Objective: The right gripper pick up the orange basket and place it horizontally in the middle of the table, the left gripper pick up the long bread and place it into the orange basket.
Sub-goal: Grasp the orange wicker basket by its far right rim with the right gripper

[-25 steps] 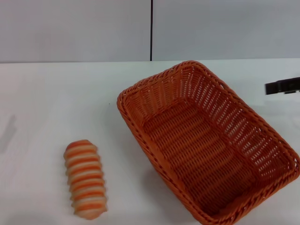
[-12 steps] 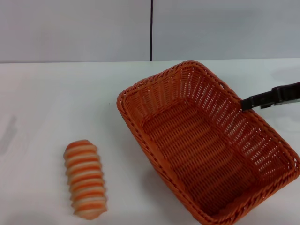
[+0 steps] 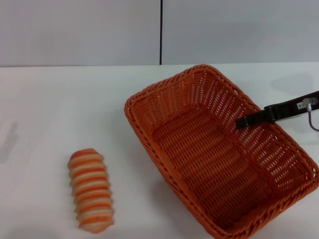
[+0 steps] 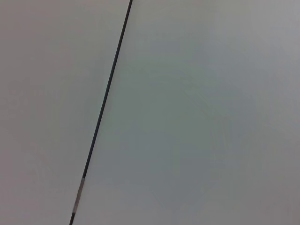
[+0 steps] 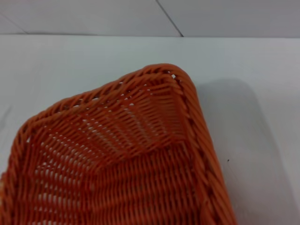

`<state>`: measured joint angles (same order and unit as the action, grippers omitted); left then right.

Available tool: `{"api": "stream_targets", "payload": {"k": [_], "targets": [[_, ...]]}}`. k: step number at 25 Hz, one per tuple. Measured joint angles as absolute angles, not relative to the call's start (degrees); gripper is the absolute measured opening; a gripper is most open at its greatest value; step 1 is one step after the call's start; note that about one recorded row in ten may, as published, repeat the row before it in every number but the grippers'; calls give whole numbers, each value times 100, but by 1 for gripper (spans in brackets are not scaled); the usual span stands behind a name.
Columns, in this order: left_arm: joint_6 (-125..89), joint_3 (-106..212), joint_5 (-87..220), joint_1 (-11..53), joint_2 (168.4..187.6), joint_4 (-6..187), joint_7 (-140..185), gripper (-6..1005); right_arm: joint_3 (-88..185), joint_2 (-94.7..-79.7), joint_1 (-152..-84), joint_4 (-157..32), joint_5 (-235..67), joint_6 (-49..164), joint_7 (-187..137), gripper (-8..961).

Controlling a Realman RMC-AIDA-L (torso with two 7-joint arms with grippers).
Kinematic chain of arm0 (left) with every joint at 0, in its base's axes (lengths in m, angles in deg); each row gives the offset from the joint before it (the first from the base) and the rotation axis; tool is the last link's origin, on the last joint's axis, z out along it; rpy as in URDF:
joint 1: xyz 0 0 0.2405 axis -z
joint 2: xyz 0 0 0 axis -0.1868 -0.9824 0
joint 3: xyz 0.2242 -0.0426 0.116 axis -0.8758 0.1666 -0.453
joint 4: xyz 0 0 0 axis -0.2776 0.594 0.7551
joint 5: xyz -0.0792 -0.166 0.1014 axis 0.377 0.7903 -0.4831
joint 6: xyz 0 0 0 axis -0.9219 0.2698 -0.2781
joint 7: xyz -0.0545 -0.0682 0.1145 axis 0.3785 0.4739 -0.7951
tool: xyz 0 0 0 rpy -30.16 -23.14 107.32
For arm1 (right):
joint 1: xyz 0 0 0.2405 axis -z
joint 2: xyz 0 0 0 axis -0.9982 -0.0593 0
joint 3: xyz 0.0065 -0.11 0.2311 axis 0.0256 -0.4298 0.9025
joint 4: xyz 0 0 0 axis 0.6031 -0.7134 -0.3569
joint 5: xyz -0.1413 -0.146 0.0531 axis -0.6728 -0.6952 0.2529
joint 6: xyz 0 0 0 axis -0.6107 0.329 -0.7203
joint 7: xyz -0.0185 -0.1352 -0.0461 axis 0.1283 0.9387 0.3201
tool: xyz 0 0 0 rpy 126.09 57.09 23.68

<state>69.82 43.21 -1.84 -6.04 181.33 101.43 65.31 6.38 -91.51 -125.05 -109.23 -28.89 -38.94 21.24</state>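
Note:
The orange basket (image 3: pixel 209 164) lies at an angle on the right half of the white table (image 3: pixel 65 109), open side up and with nothing in it. My right gripper (image 3: pixel 244 121) reaches in from the right, its black tip over the basket's right-hand rim and inner wall. A small white label shows on the arm near the frame edge. The right wrist view looks down on one rounded corner of the basket (image 5: pixel 140 140) and the table (image 5: pixel 93 61) beyond it. The long bread (image 3: pixel 91 190), banded orange and cream, lies on the table at the front left, apart from the basket. My left gripper is out of view.
A grey wall with a dark vertical seam (image 3: pixel 161 32) rises behind the table's far edge. The left wrist view shows only that wall and its seam (image 4: pixel 105 98). Bare tabletop lies between the bread and the basket.
My right gripper has come in from the right edge and moved left, from beside the basket to over its right rim. Basket and bread have not moved.

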Motion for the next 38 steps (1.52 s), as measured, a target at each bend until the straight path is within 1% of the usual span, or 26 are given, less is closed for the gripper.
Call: {"api": "stream_targets", "payload": {"k": [4, 17, 22, 27, 33, 38], "targets": [[7002, 4321, -174, -594, 18136, 10141, 6531, 784, 596, -9189, -12506, -10929, -2886, -3783, 2132, 805], [6968, 4330, -170, -563, 18129, 10114, 6531, 784, 619, -9191, -12501, -10976, -2763, -3788, 2290, 802], [6968, 4330, -170, -544, 18128, 10114, 6531, 784, 603, -9191, -12503, -10966, -2758, -3797, 2298, 701], [6968, 4330, -170, -535, 18128, 10114, 6531, 783, 615, -9192, -12512, -10948, -2733, -3857, 2346, 470], [6982, 4330, -170, -487, 18123, 10121, 6531, 783, 621, -9192, -12512, -10977, -2605, -4035, 2538, 224], [6983, 4330, -170, -487, 18119, 10127, 6531, 783, 598, -9185, -12520, -10980, -2599, -4102, 2611, 196]]}}
